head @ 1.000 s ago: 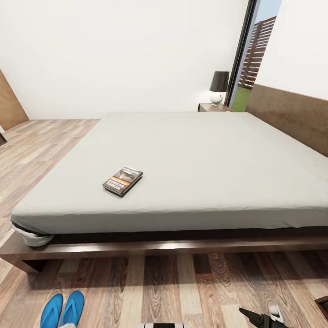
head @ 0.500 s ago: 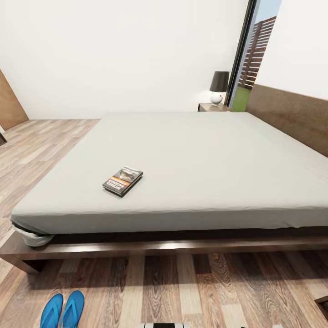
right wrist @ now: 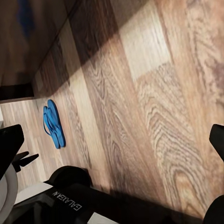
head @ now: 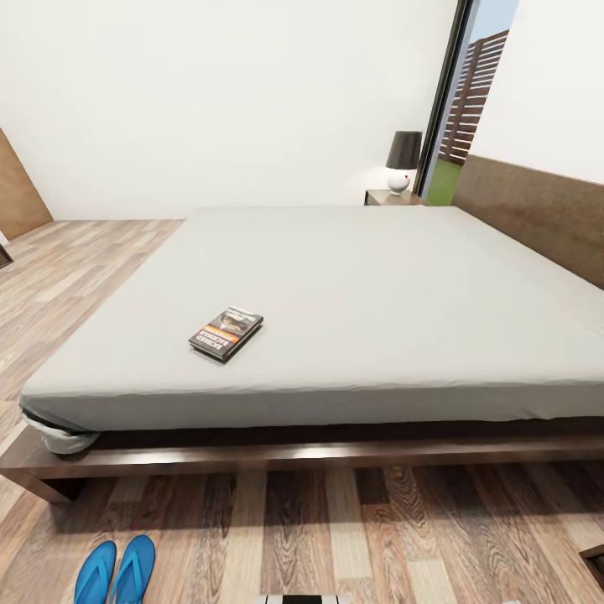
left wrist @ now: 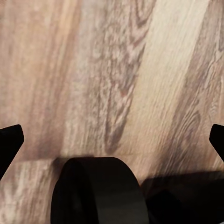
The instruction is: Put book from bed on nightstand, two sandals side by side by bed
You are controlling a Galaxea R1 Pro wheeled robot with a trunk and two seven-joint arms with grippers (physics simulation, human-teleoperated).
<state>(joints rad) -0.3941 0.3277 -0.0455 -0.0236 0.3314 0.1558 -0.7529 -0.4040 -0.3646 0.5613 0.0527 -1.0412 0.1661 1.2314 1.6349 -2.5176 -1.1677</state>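
Observation:
The book [head: 226, 332] lies flat on the light-grey mattress of the bed [head: 352, 277], near its front left part. Both blue sandals [head: 115, 570] rest side by side on the wood floor in front of the bed's left corner; the right wrist view catches the sandals [right wrist: 53, 123] too, as a close pair. A nightstand [head: 390, 198] with a black-shaded lamp [head: 403, 159] stands beyond the bed's far side. My left gripper [left wrist: 112, 140] is open over bare floor planks. My right gripper [right wrist: 112, 140] is open above the floor, well apart from the sandals.
The dark wooden bed frame [head: 252, 457] juts out low along the floor. A headboard [head: 537, 210] runs along the right, a window [head: 466, 101] behind it, a brown door [head: 17, 193] at far left. A dark wooden corner [head: 594, 558] shows at the right edge.
My right gripper, seen a second ago at the head view's lower right, has dropped out of that view. The book and sandals have not moved.

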